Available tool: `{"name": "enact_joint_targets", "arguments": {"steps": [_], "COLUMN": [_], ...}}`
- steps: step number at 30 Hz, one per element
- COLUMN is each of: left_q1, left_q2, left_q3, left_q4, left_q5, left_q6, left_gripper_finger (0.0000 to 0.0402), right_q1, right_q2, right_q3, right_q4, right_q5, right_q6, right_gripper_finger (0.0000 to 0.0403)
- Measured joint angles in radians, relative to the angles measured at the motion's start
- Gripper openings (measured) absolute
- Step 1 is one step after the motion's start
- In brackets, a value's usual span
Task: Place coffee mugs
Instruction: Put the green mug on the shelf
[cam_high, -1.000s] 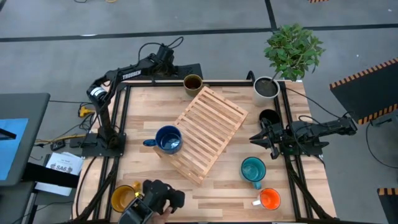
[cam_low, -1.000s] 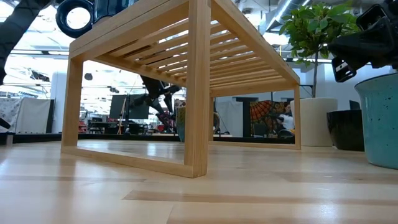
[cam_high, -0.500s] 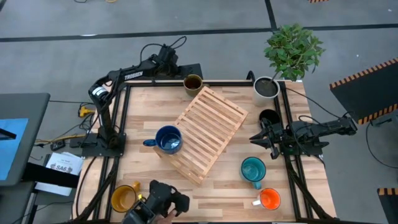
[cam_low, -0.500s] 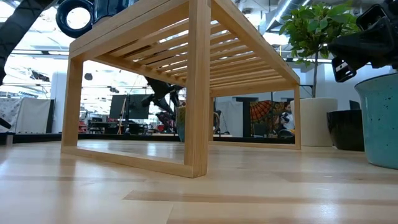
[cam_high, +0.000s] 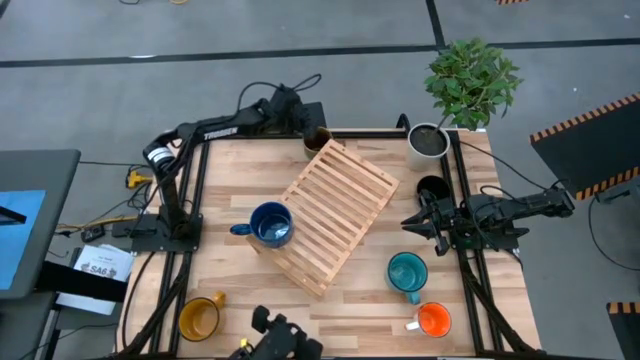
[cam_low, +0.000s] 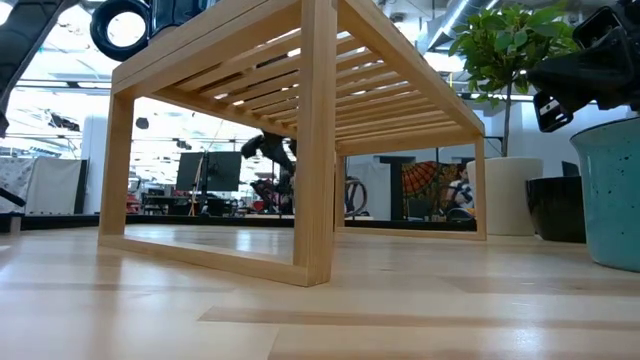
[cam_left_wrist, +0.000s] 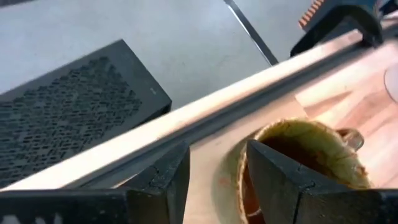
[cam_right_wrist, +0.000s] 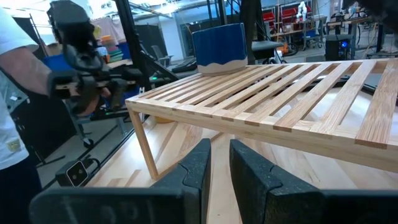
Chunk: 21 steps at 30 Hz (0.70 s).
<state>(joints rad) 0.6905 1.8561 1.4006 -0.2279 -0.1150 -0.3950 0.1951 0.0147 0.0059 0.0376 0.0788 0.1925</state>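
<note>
My left gripper (cam_high: 303, 124) (cam_left_wrist: 217, 154) reaches along the table's far edge and is open at the olive-brown mug (cam_high: 318, 138) (cam_left_wrist: 311, 149). One finger stands over the mug's mouth and the other outside its wall. The dark blue mug (cam_high: 270, 224) (cam_right_wrist: 217, 46) stands upright on the slatted wooden rack (cam_high: 335, 210). The black mug (cam_high: 432, 188), teal mug (cam_high: 407, 272), orange mug (cam_high: 433, 320) and yellow mug (cam_high: 200, 318) stand on the table. My right gripper (cam_high: 412, 222) (cam_right_wrist: 220, 163) waits between the black and teal mugs, its fingers a narrow gap apart. My left gripper comes slanting down from the table's left at the olive-brown mug's rim (cam_left_wrist: 244, 163), which lies in the gap beside one finger (cam_left_wrist: 273, 177). Whether a finger touches the rim I cannot tell. The mug stands upright on the table.
The white plant pot (cam_high: 428, 140) stands at the far right corner. A person at the near edge holds a dark device (cam_high: 282, 345) (cam_right_wrist: 81, 46). Bare wood lies left of the rack and along the near edge.
My left gripper has moved toward the table's right along the far edge, reaching the olive-brown mug and now covering part of it. The person's dark device at the near edge has shifted right and nearer the picture's bottom. The olive-brown mug has shifted a little to the right; the other mugs and the rack have stayed put.
</note>
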Motion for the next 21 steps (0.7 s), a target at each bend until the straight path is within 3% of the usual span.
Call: {"name": "enact_joint_targets", "arguments": {"steps": [9,17,21], "left_q1": [-0.061,-0.065,-0.062], "left_q2": [-0.058,-0.018,0.010], "left_q3": [0.000,0.000,0.000], "left_q4": [-0.117,-0.170,-0.160], "left_q5": [0.023,0.005,0.079], "left_q6": [0.013,-0.015,-0.042], "left_gripper_finger": [0.0142,0.0142,0.0142], "right_q1": [0.000,0.000,0.000], "right_q2": [0.000,0.000,0.000], "right_q3": [0.000,0.000,0.000], "right_q4": [0.000,0.000,0.000], "right_q5": [0.000,0.000,0.000], "right_q6": [0.000,0.000,0.000], "right_gripper_finger": [0.0087,0.0087,0.0087]}}
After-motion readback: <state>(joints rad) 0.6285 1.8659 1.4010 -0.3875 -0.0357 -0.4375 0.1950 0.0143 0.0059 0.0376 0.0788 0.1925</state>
